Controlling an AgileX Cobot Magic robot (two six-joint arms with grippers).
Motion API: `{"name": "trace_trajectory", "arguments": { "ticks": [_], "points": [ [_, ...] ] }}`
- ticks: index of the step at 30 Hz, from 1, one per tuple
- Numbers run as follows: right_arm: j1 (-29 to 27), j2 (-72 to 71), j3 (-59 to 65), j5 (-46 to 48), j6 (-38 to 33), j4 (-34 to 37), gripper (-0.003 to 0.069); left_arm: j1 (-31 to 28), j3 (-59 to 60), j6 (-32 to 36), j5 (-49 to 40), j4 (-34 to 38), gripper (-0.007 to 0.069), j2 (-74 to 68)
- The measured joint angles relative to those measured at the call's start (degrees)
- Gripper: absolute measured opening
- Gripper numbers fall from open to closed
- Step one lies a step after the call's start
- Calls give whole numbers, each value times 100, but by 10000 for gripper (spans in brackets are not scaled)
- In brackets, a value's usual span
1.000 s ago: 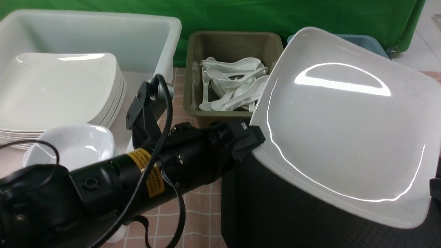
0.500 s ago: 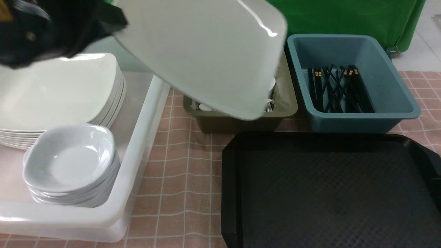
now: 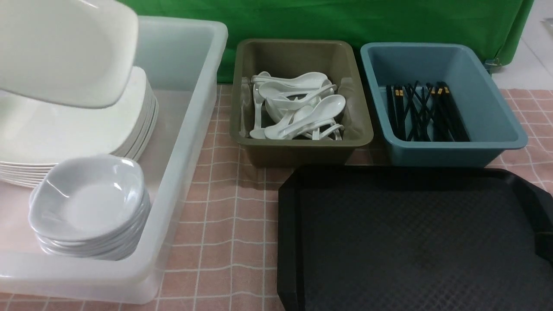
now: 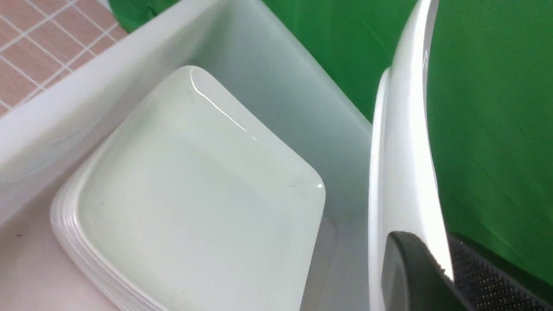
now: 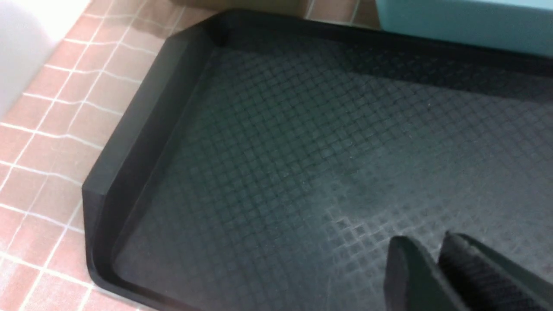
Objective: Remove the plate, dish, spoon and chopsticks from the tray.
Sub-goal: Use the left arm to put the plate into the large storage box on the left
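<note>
Staged dish-sorting test bench: green backdrop (image 3: 389,21), checked pink cloth (image 3: 224,216), sorting tubs (image 3: 445,151).

Front view faces forward — right wrist view nears the shared tray (image 3: 414,242).

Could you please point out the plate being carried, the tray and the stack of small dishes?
plate (image 3: 65,52), front view, its underside.
tray (image 3: 414,242), front view, bare floor.
stack of small dishes (image 3: 86,207), front view, top dish's hollow.
</note>
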State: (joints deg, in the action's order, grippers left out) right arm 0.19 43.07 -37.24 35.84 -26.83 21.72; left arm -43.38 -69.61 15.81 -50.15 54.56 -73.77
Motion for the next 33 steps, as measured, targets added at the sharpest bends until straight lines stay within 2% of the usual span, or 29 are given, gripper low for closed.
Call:
{"name": "trace_trajectory", "arguments": {
  "ticks": [2, 5, 9, 15, 22, 26, 28, 33],
  "points": [
    [0, 0, 0, -12, 0, 0, 160, -200, 0, 515, -75, 477, 26, -409],
    [0, 0, 0, -12, 0, 0, 162, -144, -6, 887, -87, 746, 26, -838],
    [0, 0, 0, -23, 0, 5, 160, 80, -6, 1217, 68, 725, 26, -1293],
    [0, 0, 0, -28, 0, 5, 158, 411, -6, 1613, 775, 696, 26, -1825],
    [0, 0, 0, -28, -6, 5, 160, 473, -11, 1798, 1115, 707, 26, -2105],
    [0, 0, 0, -28, -6, 5, 164, 473, -18, 1824, 1131, 216, 32, -2182],
    [0, 0, 0, -28, -6, 5, 165, 473, -18, 1824, 1131, 86, 46, -2182],
    [0, 0, 0, -28, -3, 5, 167, 473, -227, 1767, 986, -311, 181, -2182]
  ]
}}
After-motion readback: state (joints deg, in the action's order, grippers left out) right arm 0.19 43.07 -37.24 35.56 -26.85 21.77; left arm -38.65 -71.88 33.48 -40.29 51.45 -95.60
